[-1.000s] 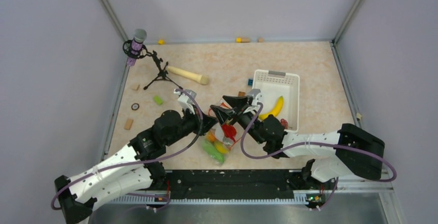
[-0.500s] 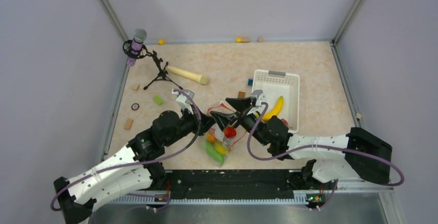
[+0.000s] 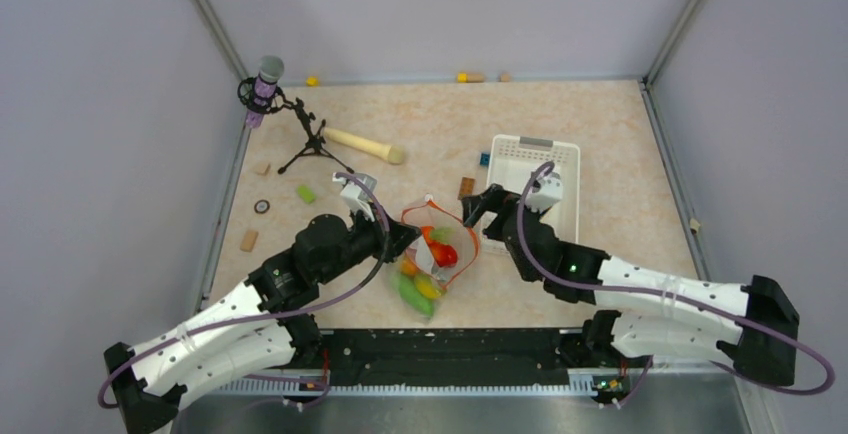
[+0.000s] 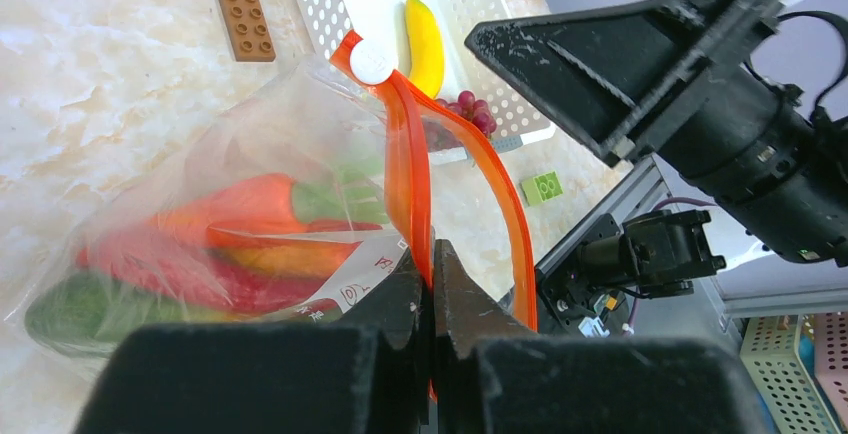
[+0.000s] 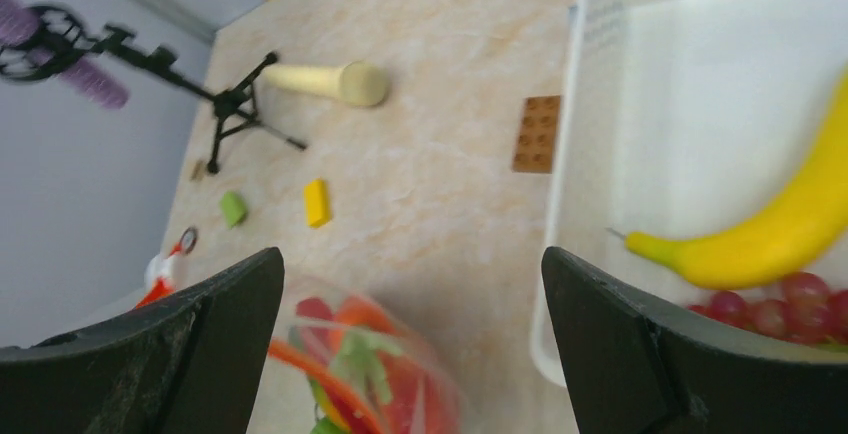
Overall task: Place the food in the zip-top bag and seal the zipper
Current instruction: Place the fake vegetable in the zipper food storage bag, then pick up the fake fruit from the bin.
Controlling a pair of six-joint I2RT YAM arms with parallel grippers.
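The clear zip-top bag (image 3: 432,264) lies near the front edge with its mouth held open. Its orange-red zipper (image 3: 425,212) forms a loop. Food sits inside: a red piece (image 3: 445,252), a yellow piece (image 3: 428,284) and a green cucumber (image 3: 412,295). My left gripper (image 4: 432,254) is shut on the zipper strip (image 4: 408,169) and holds the mouth up. My right gripper (image 3: 478,210) is open and empty, between the bag and the white basket. In the right wrist view the gripper (image 5: 410,254) is above the bag (image 5: 370,374). A banana (image 5: 770,236) and grapes (image 5: 785,309) lie in the basket.
The white perforated basket (image 3: 530,142) stands right of the bag. A wooden stick (image 3: 362,144) and a microphone tripod (image 3: 305,139) are at back left. Small blocks lie around: brown (image 5: 538,134), yellow (image 5: 316,202), green (image 3: 305,194). The front rail (image 3: 450,344) runs below the bag.
My right gripper has pulled back from over the bag's mouth to the right, toward the basket. The bag's mouth now shows uncovered. The left gripper keeps its hold.
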